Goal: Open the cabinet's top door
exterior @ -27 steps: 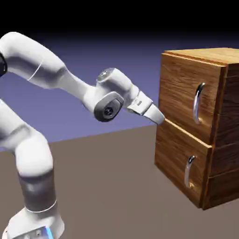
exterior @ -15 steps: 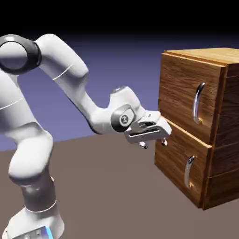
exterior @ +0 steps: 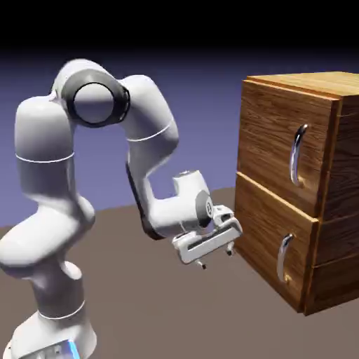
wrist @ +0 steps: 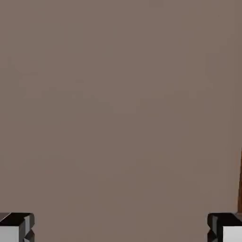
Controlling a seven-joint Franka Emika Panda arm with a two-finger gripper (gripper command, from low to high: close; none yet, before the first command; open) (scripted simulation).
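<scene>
Change: the arm is folding back on itself, and the gripper [exterior: 215, 259] is sinking from level with the seam between the two panels to a spot low in front of the lower panel [exterior: 270, 251].
Gripper: its jaws are standing wide apart with nothing between them, pointing down at the table [exterior: 175, 308].
Cabinet: the cabinet [exterior: 308, 189] is standing on the table at the exterior view's right, its right side running out of the picture.
Top door: the top door [exterior: 280, 144] is lying flush with the cabinet's front, shut, its long curved silver handle [exterior: 298, 155] untouched and well above the gripper.
Gap: the gripper is hanging near the cabinet's lower front edge; whether it is touching cannot be told from this angle.
Hand view: bare brown table is filling the picture, with the two fingertips [wrist: 16, 227] cut off at the bottom corners.
Hard to read: a thin brown sliver [wrist: 240, 184] is showing at the hand view's right edge, likely the cabinet.
</scene>
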